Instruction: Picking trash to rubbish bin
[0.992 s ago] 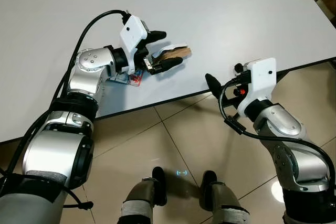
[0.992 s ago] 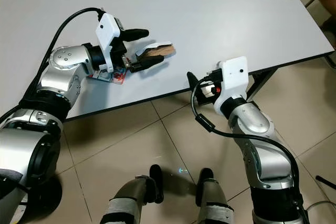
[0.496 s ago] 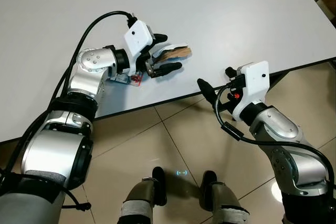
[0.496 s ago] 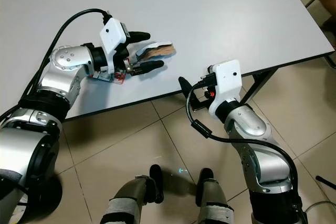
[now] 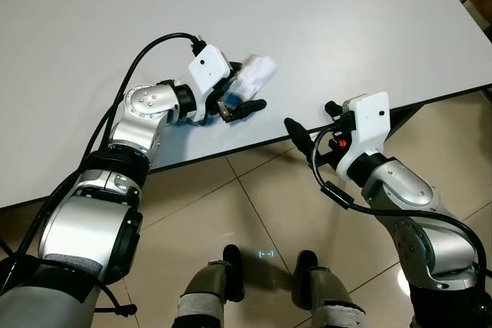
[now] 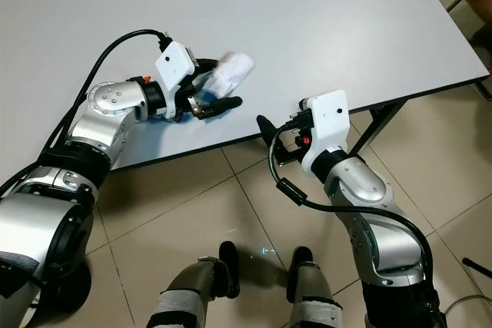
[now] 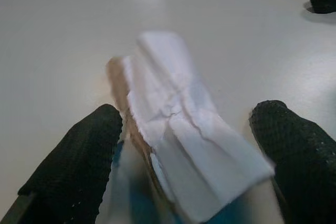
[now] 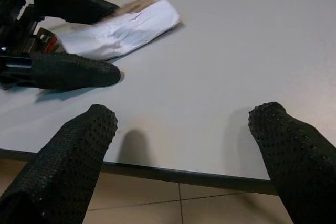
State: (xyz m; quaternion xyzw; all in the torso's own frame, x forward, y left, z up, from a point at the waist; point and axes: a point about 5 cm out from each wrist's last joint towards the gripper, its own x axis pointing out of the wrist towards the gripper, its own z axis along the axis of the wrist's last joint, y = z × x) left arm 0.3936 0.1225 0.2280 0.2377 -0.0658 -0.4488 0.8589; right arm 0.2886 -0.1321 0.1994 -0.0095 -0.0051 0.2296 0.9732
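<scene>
The white surface (image 5: 323, 13) takes up the upper part of the head view, its dark front edge slanting from lower left to right above tan floor tiles (image 5: 254, 213). Near that edge, left of centre, the left pincer (image 5: 244, 91) lies low with fingers spread wide either side of a crumpled white paper scrap (image 5: 254, 71), apparently set to close on it; the scrap rests on the surface, brown backing and something blue beneath. The right pincer (image 5: 296, 130) reaches its fingertips in over the edge at centre, wide open and holding nothing, with open room beyond the scrap.
</scene>
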